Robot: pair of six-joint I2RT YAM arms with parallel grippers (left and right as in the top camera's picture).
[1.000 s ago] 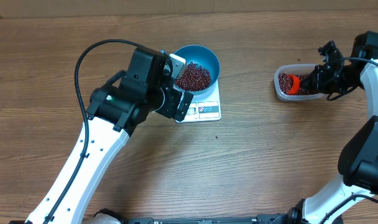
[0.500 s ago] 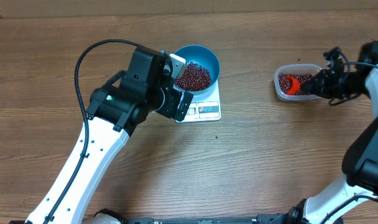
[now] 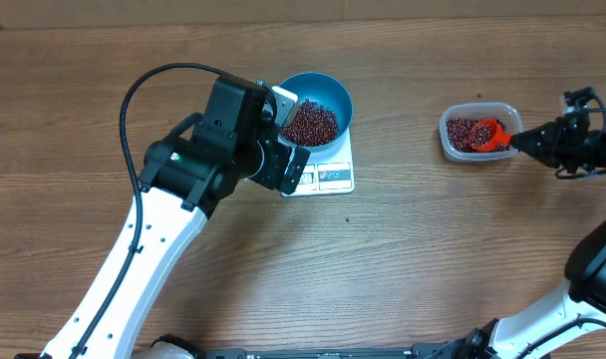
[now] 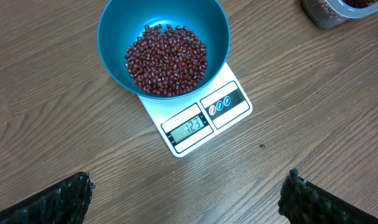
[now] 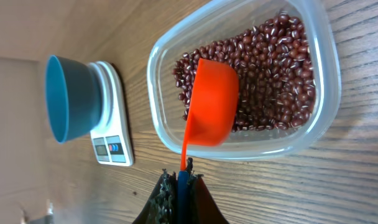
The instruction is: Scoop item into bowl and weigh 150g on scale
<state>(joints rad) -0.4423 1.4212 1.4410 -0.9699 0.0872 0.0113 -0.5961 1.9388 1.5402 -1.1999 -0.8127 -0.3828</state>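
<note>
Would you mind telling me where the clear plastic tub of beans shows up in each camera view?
Overhead: the clear tub sits on the right side of the table.
Left wrist: only part of it shows, cut off at the top right corner.
Right wrist: it fills the centre, with the red scoop inside.
Shared landmark: the blue bowl on the white scale appears in all three views.

A wooden bench (image 3: 403, 269) with a warm brown, streaked grain running left to right fills nearly every view. Its surface is matte and evenly lit, with only soft shadows. Along its far edge a plain, paler tan surface (image 3: 283, 10) begins, flat and unmarked, and one small dark speck (image 3: 347, 219) sits on the wood near the middle.
</note>
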